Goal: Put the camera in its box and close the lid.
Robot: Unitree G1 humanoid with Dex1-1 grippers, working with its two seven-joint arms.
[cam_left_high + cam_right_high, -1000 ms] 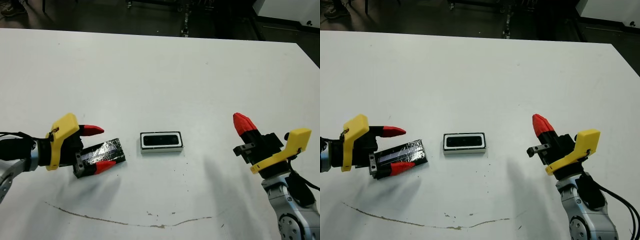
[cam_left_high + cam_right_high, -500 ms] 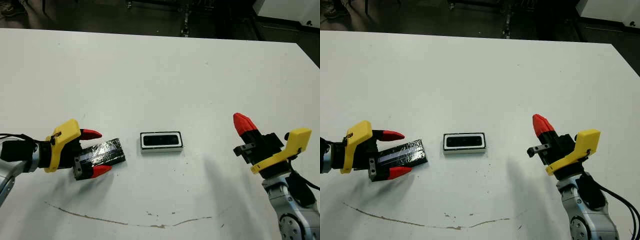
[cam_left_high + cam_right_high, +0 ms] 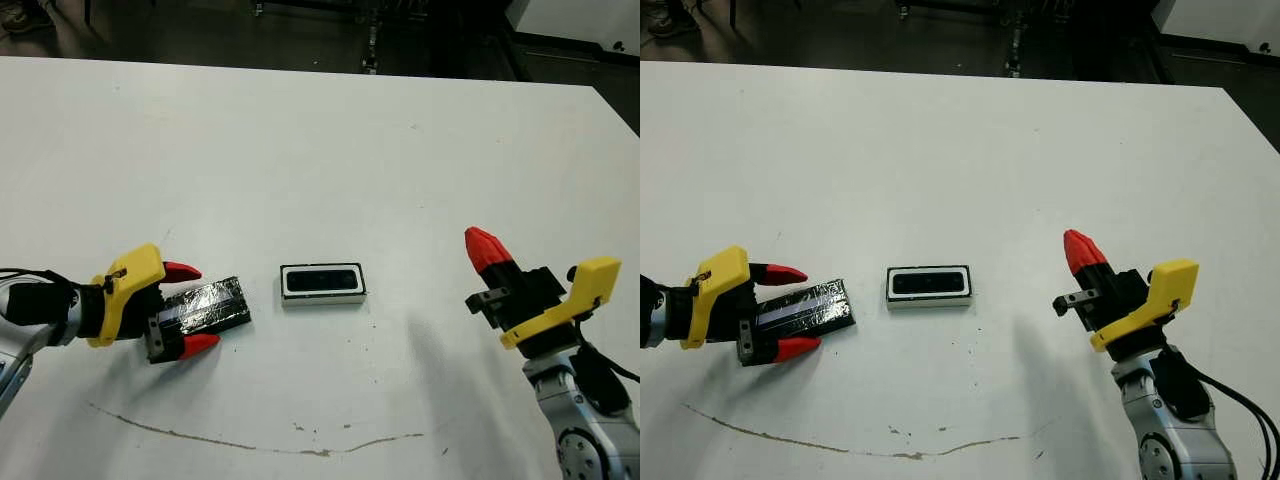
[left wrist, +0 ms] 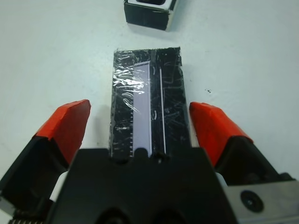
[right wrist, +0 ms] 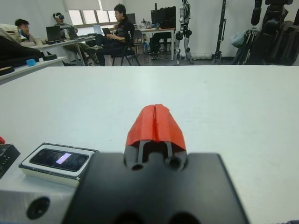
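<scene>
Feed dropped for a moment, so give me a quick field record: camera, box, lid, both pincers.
camera: lying inside the box, screen lit
box: mid-table, uncovered
lid: flat on the table, left of the box, apart from it
left pincer: open, one finger on each side of the lid, not clamped
right pincer: shut, holding nothing, right of the box

My left gripper (image 3: 186,309) lies low over the tabletop (image 3: 320,150), fingers (image 4: 69,123) spread wide apart. My right gripper (image 3: 483,250) is raised off the tabletop, its two fingers pressed together, wrist tilted upward.
</scene>
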